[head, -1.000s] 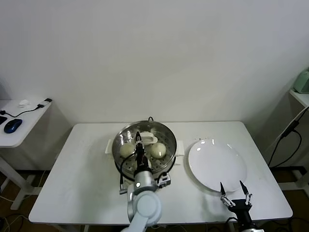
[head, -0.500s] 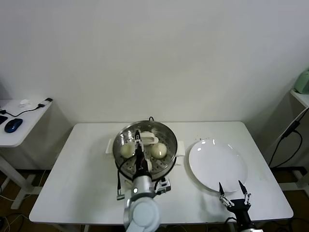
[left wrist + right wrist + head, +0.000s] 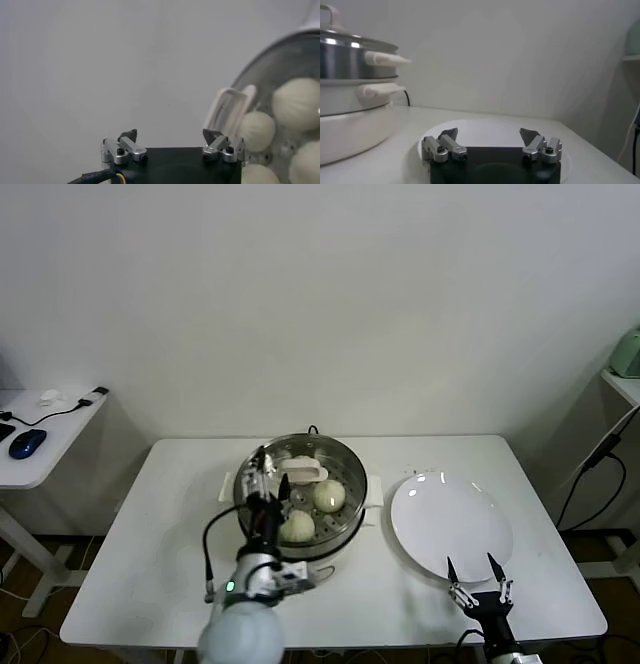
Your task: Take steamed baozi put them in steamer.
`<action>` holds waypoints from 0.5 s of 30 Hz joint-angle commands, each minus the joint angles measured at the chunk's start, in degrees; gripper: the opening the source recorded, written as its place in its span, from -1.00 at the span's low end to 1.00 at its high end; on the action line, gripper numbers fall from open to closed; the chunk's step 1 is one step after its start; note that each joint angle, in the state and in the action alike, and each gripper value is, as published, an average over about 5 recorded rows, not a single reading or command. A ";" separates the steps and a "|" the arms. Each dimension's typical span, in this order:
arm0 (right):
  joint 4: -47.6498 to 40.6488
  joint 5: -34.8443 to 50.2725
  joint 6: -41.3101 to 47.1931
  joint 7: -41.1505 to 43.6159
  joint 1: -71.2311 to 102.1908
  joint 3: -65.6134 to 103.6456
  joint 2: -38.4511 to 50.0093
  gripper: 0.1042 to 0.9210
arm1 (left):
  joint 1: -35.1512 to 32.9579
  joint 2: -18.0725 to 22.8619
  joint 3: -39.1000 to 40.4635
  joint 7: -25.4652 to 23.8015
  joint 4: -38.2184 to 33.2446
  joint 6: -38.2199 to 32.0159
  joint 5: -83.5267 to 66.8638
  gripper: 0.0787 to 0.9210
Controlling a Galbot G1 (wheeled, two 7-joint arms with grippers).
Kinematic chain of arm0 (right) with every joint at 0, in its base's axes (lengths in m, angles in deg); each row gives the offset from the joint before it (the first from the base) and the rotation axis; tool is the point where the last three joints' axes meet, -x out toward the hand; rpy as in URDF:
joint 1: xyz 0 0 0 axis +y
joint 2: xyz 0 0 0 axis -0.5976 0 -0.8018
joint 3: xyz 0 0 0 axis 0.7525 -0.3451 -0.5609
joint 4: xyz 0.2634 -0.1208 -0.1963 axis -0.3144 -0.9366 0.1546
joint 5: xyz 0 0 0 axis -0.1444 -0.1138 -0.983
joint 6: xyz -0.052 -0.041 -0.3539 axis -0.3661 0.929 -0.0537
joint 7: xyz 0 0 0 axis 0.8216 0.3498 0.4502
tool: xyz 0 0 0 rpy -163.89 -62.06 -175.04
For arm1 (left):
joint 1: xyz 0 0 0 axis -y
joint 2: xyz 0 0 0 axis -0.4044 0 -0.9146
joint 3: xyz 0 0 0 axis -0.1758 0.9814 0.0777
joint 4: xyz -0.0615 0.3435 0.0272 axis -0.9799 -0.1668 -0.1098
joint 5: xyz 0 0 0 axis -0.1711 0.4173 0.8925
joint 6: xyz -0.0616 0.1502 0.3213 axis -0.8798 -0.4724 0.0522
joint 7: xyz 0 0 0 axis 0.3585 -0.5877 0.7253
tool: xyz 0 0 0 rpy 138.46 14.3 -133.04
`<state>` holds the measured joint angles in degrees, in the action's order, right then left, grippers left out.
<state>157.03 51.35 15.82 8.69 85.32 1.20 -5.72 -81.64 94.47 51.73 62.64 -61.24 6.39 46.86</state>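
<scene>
While the left gripper [image 3: 268, 474] hangs over the left part of the round stainless-steel steamer [image 3: 345, 519], its jaws stand spread apart and hold nothing. In the left wrist view the same gripper [image 3: 174, 143] shows both fingertips [image 3: 129, 136] wide apart, with bare air between them.

The steamer stands on a cream-white base with side handles, near the middle of the white rectangular table [image 3: 150, 544]. In the head view two smooth, domed, cream-white baozi [image 3: 329, 495] are plain inside the pot: one right of centre, one [image 3: 296, 527] at the near side just beside the left gripper. The left wrist view shows four buns [image 3: 299, 103] lying together in the pot, next to a white plastic loop handle [image 3: 227, 107].

The right gripper [image 3: 478, 576] waits at the near edge of the table, close to the rim of the flat round white plate [image 3: 450, 524], which lies right of the steamer. Its jaws are likewise released and grasp nothing, as the right wrist view [image 3: 490, 141] confirms.
</scene>
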 commanded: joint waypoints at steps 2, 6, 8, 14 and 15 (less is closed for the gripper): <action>3.09 4.85 0.17 -0.83 0.33 0.00 0.65 0.76 | -1.20 -2.31 -0.96 5.00 -3.01 -6.16 -13.25 0.77; 2.86 5.36 -0.79 -1.14 -0.08 -0.07 0.83 0.76 | -3.27 -2.29 -15.19 8.54 -5.35 -14.86 -42.77 0.77; 2.61 5.40 -1.10 -1.34 -0.26 -0.13 0.86 0.76 | -4.84 -2.97 -23.76 8.22 -5.54 -18.02 -57.49 0.77; 2.01 5.67 -0.92 -1.93 -0.59 -0.49 0.85 0.76 | -11.30 -8.71 -39.29 5.77 1.54 -27.48 -81.06 0.77; 1.95 5.73 -0.81 -2.03 -0.61 -0.56 0.84 0.76 | -12.12 -9.34 -39.66 5.60 2.77 -28.34 -82.66 0.77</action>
<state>158.91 55.55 15.18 7.28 84.89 0.84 -4.99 -91.28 88.47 24.13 66.79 -56.71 -16.15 -9.84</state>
